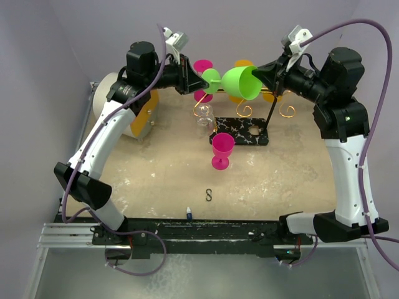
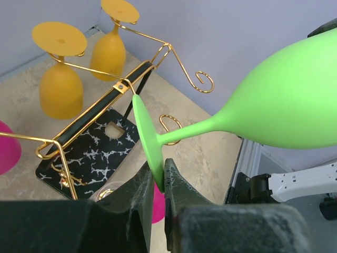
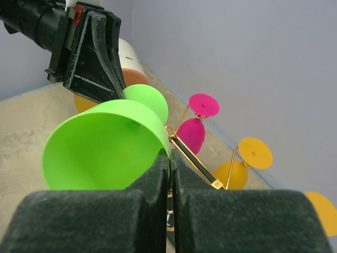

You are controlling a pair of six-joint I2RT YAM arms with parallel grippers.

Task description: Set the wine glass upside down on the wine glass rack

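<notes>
Glass in mid-air, folks: the green wine glass (image 1: 242,83) is lying on its side at the upper middle of the overhead view, hovering just above the rack (image 1: 240,132) and touching neither wire nor worktop (image 1: 156,180). The left end effector (image 2: 159,182) is pinching the thin edge of the foot, its jaws nearly closed on it. The right end effector (image 3: 169,158) is clamping the wall of the bowl at the rim, almost fully closed too. Two grips at once is looking like a handover, freeing the bowl while the left keeps the foot. Orange glasses (image 2: 58,79) and a pink one (image 3: 192,134) are already hanging bowl-down on the wires, showing the target pose. Another pink glass (image 1: 222,149) is standing upright just below the rack's black base in the overhead view, so tipping the green one over is calling for care.
</notes>
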